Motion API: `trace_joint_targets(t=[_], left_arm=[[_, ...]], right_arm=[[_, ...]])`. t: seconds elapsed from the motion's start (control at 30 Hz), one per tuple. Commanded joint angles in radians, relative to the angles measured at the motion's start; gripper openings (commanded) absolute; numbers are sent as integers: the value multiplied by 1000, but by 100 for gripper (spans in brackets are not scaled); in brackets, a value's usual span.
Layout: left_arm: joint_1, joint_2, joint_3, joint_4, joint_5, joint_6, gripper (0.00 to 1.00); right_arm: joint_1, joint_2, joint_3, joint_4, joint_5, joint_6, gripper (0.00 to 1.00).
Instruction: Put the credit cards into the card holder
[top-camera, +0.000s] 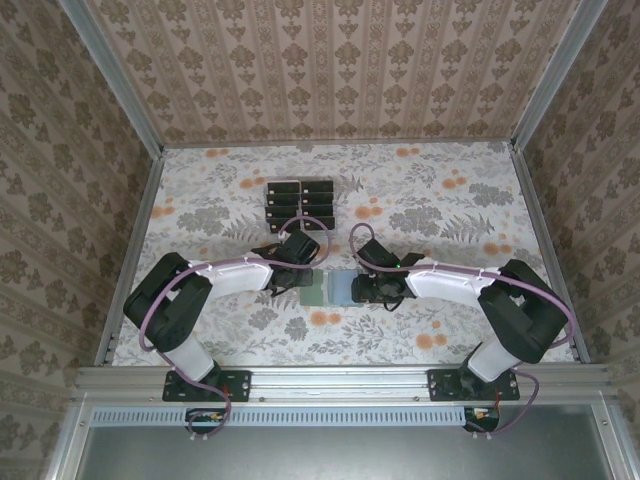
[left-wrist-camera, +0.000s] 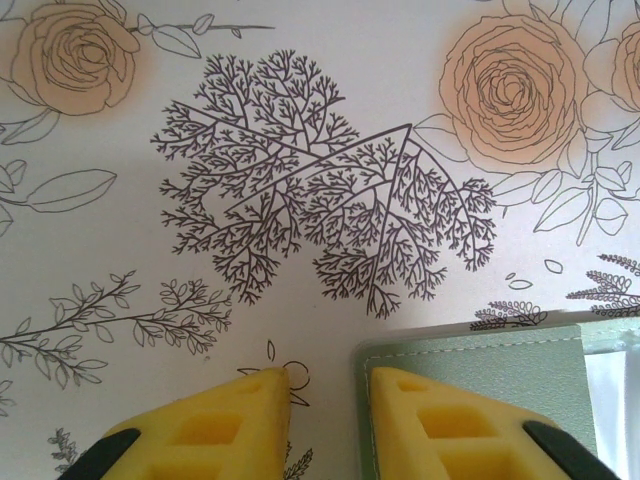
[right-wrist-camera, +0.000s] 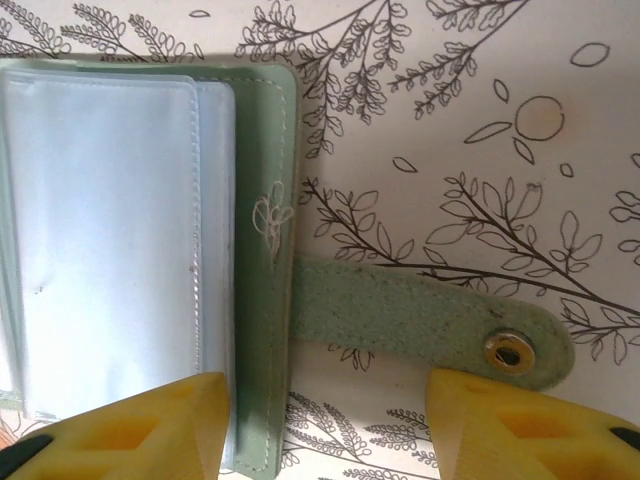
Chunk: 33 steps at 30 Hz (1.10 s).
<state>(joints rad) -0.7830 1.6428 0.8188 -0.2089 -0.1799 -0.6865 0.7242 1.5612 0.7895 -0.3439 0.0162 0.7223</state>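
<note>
The card holder (top-camera: 335, 290) lies open and flat on the flowered table between the two arms. My left gripper (left-wrist-camera: 328, 385) hangs low over its left corner (left-wrist-camera: 480, 375). One yellow finger (left-wrist-camera: 420, 410) is above the green cover, the other above the bare table, and the jaws are a little apart with nothing clamped. My right gripper (right-wrist-camera: 335, 398) is partly open over the holder's right edge (right-wrist-camera: 265, 250), straddling the clear sleeves (right-wrist-camera: 100, 230) and the strap with its snap (right-wrist-camera: 510, 350). The dark credit cards (top-camera: 300, 203) stand in a rack behind the grippers.
Patterned walls with metal rails (top-camera: 130, 250) close in the table on three sides. The arm bases (top-camera: 200, 385) are bolted along the near edge. Open tabletop (top-camera: 450, 200) lies to the right of the rack.
</note>
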Motion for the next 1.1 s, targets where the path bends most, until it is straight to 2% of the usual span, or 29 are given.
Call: trace_joint_targets(t=[0.0,0.5,1.07], left_arm=[[19,39,-20,8,-14,12,28],[18,38,-23,13,-11,12,27],[18,40,-26,20,-6,10,28]], right_arm=[[-12,-10,-25,22,18,25,55],[-23,-100,11,20,-67,40,55],[-36,-61,44,25,-56,30,55]])
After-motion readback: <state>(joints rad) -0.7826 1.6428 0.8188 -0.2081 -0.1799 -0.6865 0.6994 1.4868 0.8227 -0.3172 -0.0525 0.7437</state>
